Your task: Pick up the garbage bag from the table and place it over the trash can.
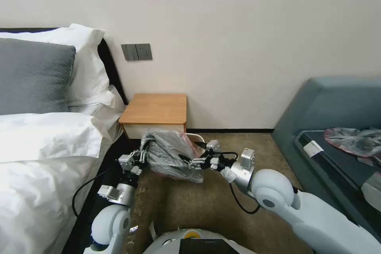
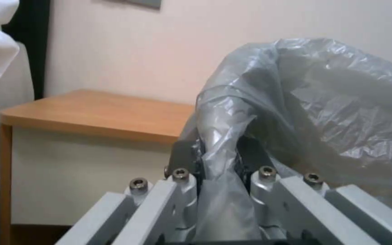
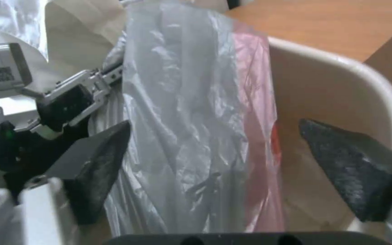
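The garbage bag [image 1: 172,154] hangs bunched over the trash can [image 1: 197,139], just in front of the table [image 1: 154,109] and no longer on it; its grey film billows above the bin while the pink-red rim [image 3: 255,112] drapes against the cream wall of the can. The left gripper [image 1: 139,158] sits on the bag's bed-side edge with its 2 fingers closed on a fold of plastic (the left wrist view shows the film pinched between them). The right gripper [image 1: 189,162] is on the opposite, sofa-side edge with its jaws spread wide, the bag's rim and the bin wall lying between its black pads [image 3: 96,163] without being pinched. The bag's mouth thus runs across from 1 gripper to the other, and the open right gripper is the nearer one to the loose pink rim, which I judge must be seized and drawn outward past the can's lip.
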Controlling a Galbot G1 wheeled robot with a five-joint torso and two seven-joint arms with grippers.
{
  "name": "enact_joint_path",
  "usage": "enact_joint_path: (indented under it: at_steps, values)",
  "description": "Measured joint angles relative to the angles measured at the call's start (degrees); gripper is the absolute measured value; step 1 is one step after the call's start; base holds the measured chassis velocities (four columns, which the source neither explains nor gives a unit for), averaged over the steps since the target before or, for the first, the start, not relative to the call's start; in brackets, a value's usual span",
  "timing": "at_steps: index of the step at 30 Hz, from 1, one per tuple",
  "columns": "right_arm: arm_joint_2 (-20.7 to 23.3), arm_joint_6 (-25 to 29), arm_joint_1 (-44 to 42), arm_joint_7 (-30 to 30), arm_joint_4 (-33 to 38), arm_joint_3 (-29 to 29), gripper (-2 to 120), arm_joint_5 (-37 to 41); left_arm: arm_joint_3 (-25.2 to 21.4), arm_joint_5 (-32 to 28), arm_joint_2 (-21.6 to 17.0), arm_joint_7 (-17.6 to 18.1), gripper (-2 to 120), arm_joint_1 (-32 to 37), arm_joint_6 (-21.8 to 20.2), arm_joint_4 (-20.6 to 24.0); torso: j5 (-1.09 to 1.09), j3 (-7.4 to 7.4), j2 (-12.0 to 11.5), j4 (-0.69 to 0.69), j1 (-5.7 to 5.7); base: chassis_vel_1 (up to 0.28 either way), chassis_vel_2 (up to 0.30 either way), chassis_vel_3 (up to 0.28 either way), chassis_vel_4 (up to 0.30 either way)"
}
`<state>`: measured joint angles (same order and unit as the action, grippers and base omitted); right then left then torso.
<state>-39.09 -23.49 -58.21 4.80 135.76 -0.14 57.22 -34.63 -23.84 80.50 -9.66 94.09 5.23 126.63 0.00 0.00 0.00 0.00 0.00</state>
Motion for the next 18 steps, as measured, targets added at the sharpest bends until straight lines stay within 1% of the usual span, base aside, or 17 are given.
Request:
enact_joint_path:
  at_steps: [2, 4, 6, 9, 10, 12, 13, 16, 17, 18]
  values:
    - [0.01, -0.03, 0.03, 0.12, -0.05, -0.04, 91, 0.3, -0.01, -0.11, 0.0, -0.2, 9, 0.0, 0.16, -0.05, 0.0, 0.0, 0.0, 0.0, 0.0, 0.0, 0.0, 0.0, 0.0]
    - [0.05, -0.2, 0.1, 0.59, -0.5, -0.2, 88, 1.56, 0.02, -0.66, 0.12, -1.55, 9, -0.08, 0.96, -0.38, 0.0, 0.0, 0.0, 0.0, 0.0, 0.0, 0.0, 0.0, 0.0]
    - [0.07, -0.2, 0.1, 0.6, -0.66, -0.22, 88, 1.62, 0.08, -0.77, 0.19, -1.88, 9, -0.13, 1.05, -0.42, 0.0, 0.0, 0.0, 0.0, 0.0, 0.0, 0.0, 0.0, 0.0]
    - [0.08, -0.2, 0.11, 0.44, -0.89, -0.23, 77, 1.47, 0.16, -0.91, 0.24, -2.14, 9, -0.22, 1.08, -0.52, 0.0, 0.0, 0.0, -0.01, 0.0, 0.0, 0.0, 0.0, 0.0]
    - [0.08, -0.2, 0.11, 0.44, -0.89, -0.23, 77, 1.47, 0.16, -0.91, 0.24, -2.14, 9, -0.22, 1.08, -0.52, 0.0, 0.0, 0.0, -0.01, 0.0, 0.0, 0.0, 0.0, 0.0]
    - [0.08, -0.09, -0.01, 0.09, -0.93, -0.07, 65, 0.69, -0.04, -0.94, 0.19, -2.02, 9, -0.23, 1.1, -0.62, 0.0, 0.0, 0.0, 0.0, 0.0, 0.0, 0.0, 0.0, 0.0]
    - [0.08, -0.09, -0.01, 0.09, -0.93, -0.07, 65, 0.69, -0.04, -0.94, 0.19, -2.02, 9, -0.23, 1.1, -0.62, 0.0, 0.0, 0.0, 0.0, 0.0, 0.0, 0.0, 0.0, 0.0]
    - [0.11, 0.15, -0.34, -0.28, -0.92, 0.22, 51, -0.27, -0.09, -0.96, 0.23, -1.77, 9, -0.27, 1.1, -0.73, 0.0, 0.0, 0.0, -0.01, 0.0, 0.0, 0.0, 0.0, 0.0]
    - [0.11, 0.15, -0.34, -0.28, -0.92, 0.22, 51, -0.27, -0.09, -0.96, 0.23, -1.77, 9, -0.27, 1.1, -0.73, 0.0, 0.0, 0.0, -0.01, 0.0, 0.0, 0.0, 0.0, 0.0]
    - [0.12, 0.21, -0.44, -0.35, -0.88, 0.32, 47, -0.45, -0.09, -0.96, 0.25, -1.69, 9, -0.27, 1.1, -0.73, 0.0, 0.0, 0.0, 0.0, 0.0, 0.0, 0.0, 0.0, 0.0]
